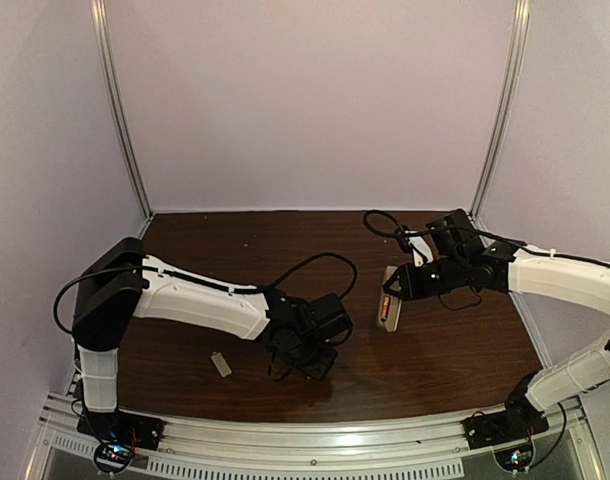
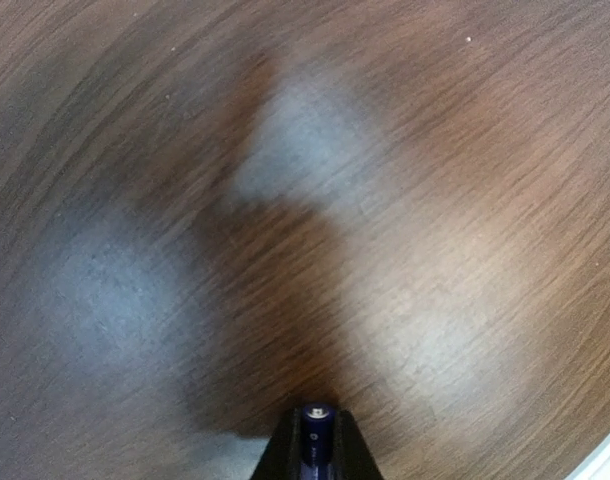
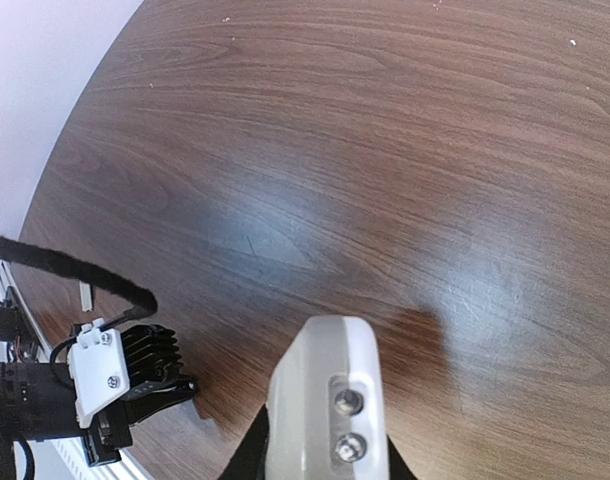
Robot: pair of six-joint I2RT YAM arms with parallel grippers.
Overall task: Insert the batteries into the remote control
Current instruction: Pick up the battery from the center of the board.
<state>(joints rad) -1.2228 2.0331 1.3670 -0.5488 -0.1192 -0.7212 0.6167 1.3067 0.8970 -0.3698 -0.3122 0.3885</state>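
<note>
Both grippers hang over the dark wooden table (image 1: 455, 350), well apart from each other. At the end of the white right arm (image 1: 565, 280), the right gripper (image 1: 399, 290) is clamped on the remote control (image 1: 389, 298). It holds the handset right of the table's centre, with the beige-grey back turned towards the overhead camera. In the right wrist view the remote's pale end (image 3: 325, 385) fills the lower middle, showing two small metal studs, and its shadow falls on the wood beyond.

The left arm (image 1: 200, 305) reaches towards the table's front centre. There the left gripper (image 1: 307, 362) is pinched narrow on a loose battery (image 2: 317, 428), whose dark blue end shows between the fingers (image 2: 283, 452). A small flat grey cover (image 1: 221, 364) lies on the table just left of that gripper. One orange seated battery (image 1: 383, 308) lies in the remote's bay.
</note>
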